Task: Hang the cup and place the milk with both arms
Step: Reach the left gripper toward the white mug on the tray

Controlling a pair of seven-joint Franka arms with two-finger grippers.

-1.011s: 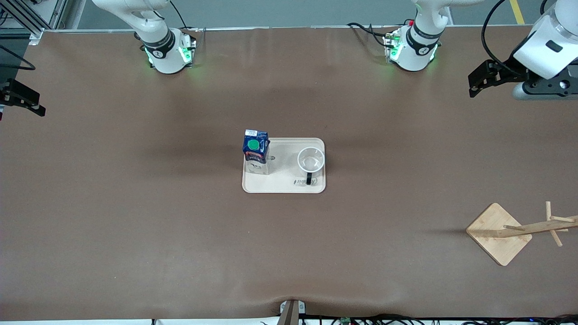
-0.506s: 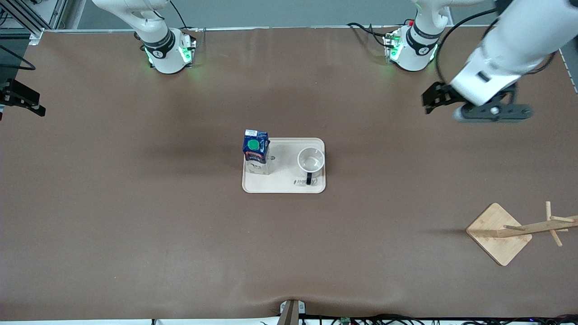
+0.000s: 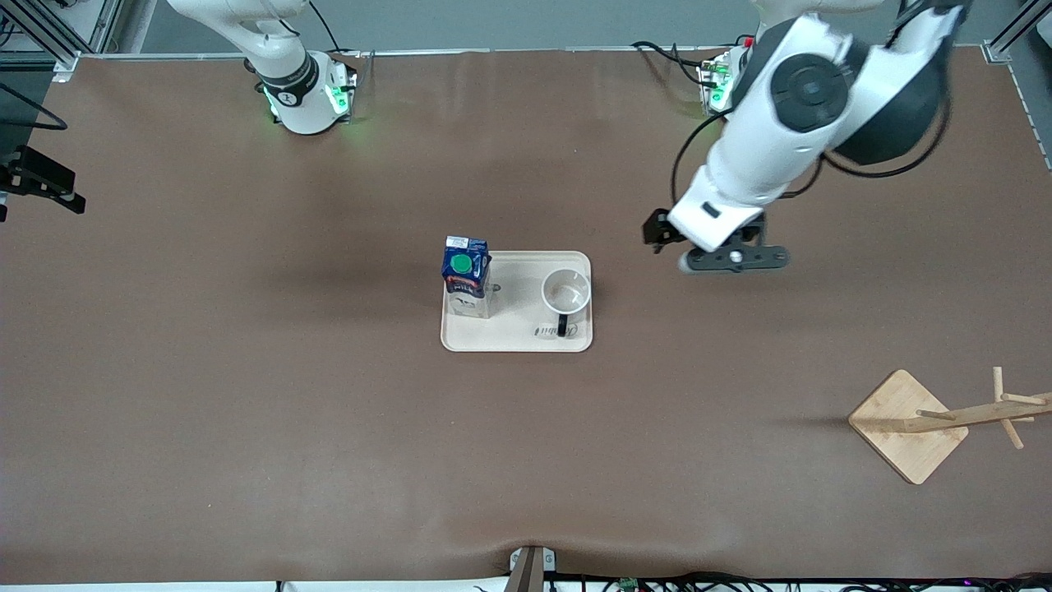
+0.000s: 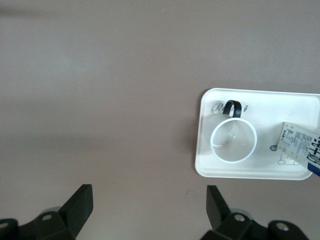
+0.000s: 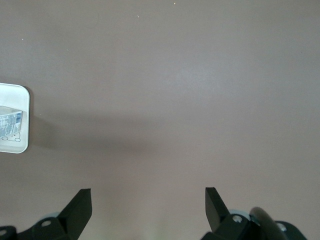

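The white cup [image 3: 565, 292] stands upright on a cream tray [image 3: 518, 339], its black handle toward the front camera. The milk [image 3: 466, 275], blue with a green cap, stands on the same tray at the right arm's end. My left gripper [image 3: 660, 232] is open and empty over bare table beside the tray, toward the left arm's end. In the left wrist view its gripper [image 4: 149, 210] is open, with the cup [image 4: 233, 141] and milk [image 4: 300, 145] off to one side. My right gripper [image 3: 45, 182] waits at the right arm's end of the table, open [image 5: 148, 210] and empty.
A wooden cup rack [image 3: 908, 423] with pegs stands near the left arm's end, nearer to the front camera than the tray. The right wrist view shows the tray's rim [image 5: 26, 120] and brown table.
The left arm has swung from the left arm's end of the table toward the tray, its gripper still open. The right arm, cup and milk have not moved.
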